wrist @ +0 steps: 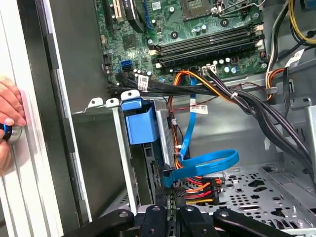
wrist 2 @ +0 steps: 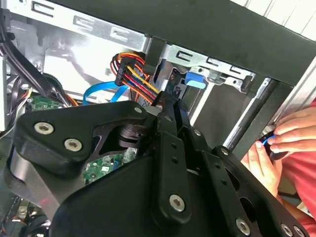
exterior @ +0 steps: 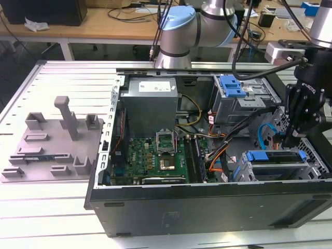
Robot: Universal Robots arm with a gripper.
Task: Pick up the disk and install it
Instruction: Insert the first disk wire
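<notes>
The disk [exterior: 275, 156], a silver drive in a bright blue bracket, sits in the drive cage at the case's front corner, on the exterior view's right. In the first wrist view the disk [wrist: 165, 136] stands edge-on in the cage behind its blue bracket [wrist: 140, 123]. My gripper [exterior: 287, 139] hangs just above the disk's cabled end, its black fingers [wrist: 159, 219] closed on the plug at the end of the blue data cable. In the second wrist view the gripper [wrist 2: 170, 106] points at the cage, where a piece of the blue bracket [wrist 2: 195, 79] shows.
The loop of the blue data cable [wrist: 207, 163] and an orange-yellow power plug [wrist: 197, 190] lie beside the fingers. The grey power supply box [exterior: 150, 101], motherboard [exterior: 155, 158] and a blue latch [exterior: 232, 85] fill the case. A person's hand [wrist 2: 289, 140] rests at the case edge. A grey fixture [exterior: 52, 140] lies outside.
</notes>
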